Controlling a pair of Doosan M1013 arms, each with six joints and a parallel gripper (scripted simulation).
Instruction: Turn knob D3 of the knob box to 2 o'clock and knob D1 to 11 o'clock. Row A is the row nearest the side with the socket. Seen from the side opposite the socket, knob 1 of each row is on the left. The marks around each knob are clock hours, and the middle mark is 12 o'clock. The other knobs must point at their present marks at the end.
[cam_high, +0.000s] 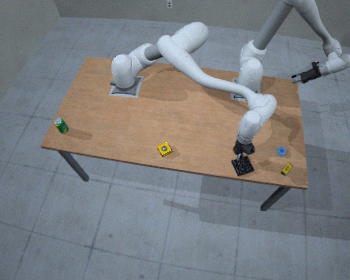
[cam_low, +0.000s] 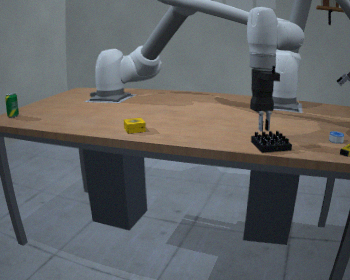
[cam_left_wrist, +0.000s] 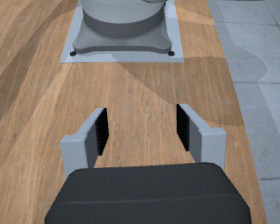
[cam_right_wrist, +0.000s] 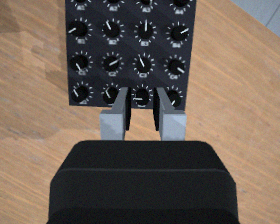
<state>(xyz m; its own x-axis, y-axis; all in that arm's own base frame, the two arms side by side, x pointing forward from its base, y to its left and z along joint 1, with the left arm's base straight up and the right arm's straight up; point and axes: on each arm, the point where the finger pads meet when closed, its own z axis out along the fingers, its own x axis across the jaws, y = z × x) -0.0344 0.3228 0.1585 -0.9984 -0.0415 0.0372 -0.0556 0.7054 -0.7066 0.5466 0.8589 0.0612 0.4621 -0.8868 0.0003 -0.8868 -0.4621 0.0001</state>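
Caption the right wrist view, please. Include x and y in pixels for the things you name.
Right tool (cam_high: 242, 156) (cam_low: 264, 129) (cam_right_wrist: 142, 90), fingers apart, over row D of the knob box (cam_high: 243, 166) (cam_low: 271, 145) (cam_right_wrist: 129, 47), around knob D3 (cam_right_wrist: 142, 96) as seen from above.
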